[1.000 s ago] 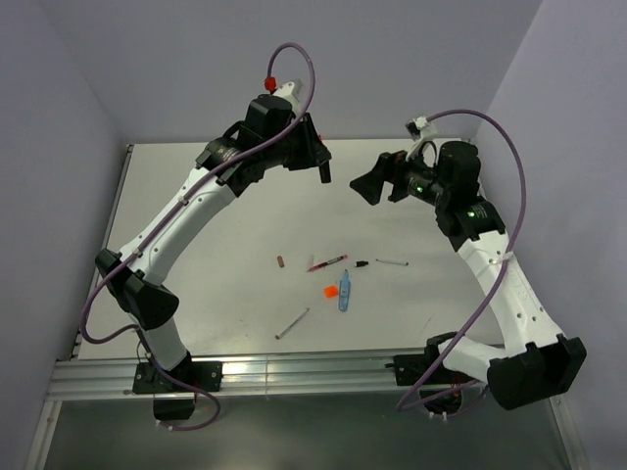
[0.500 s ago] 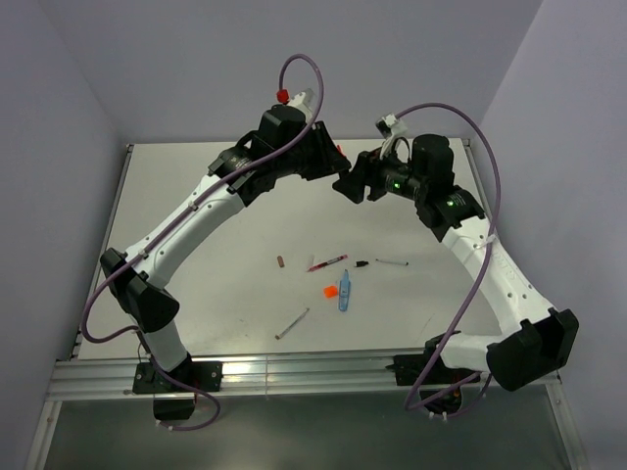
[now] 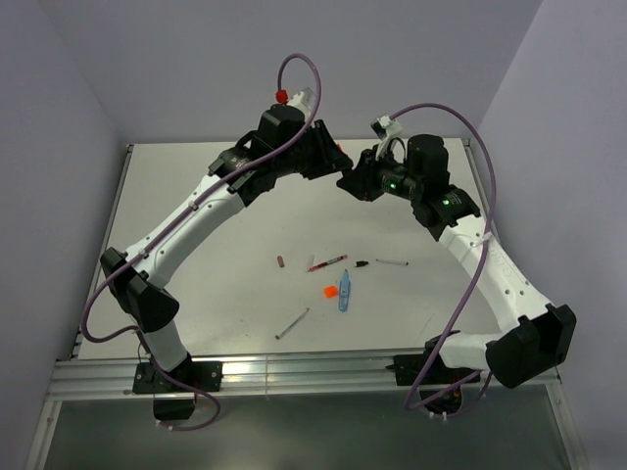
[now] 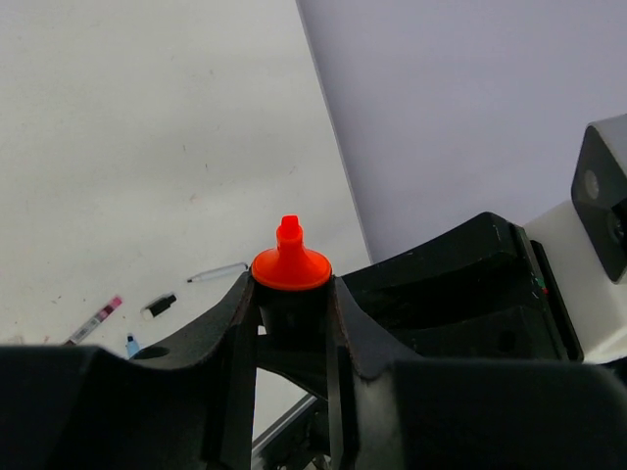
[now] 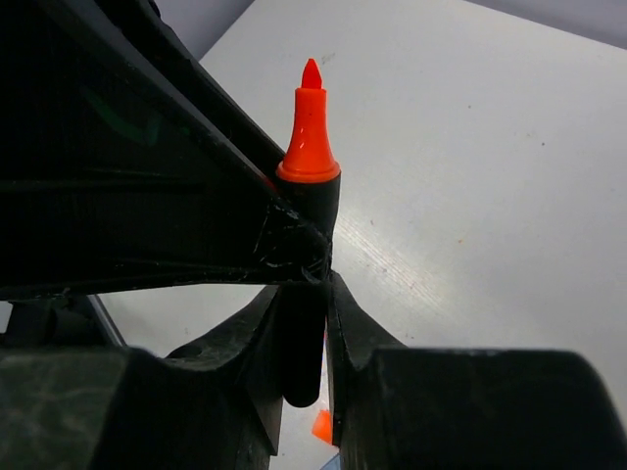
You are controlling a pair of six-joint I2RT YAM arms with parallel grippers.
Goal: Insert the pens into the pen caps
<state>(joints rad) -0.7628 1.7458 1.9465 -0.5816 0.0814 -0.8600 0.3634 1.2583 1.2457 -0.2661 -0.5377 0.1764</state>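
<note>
While both arms meet in the air over the far half of the table (image 3: 186,196), the step in hand looks like a mid-air handover or regrasp of the black marker (image 5: 310,137), its orange nib bared. The left gripper (image 4: 292,294) pinches the barrel just below the orange collar. The right gripper (image 5: 305,323) is pressed together on the same barrel lower down. Next, I judge, one grip must let go without tipping the marker. The nib then has to reach the orange cap (image 3: 325,291), which lies on the table just beside the light-blue marker (image 3: 344,291). The top view shows that cap, but there the black marker is all but lost between the wrists. Only the wrist views show the two grips.
</note>
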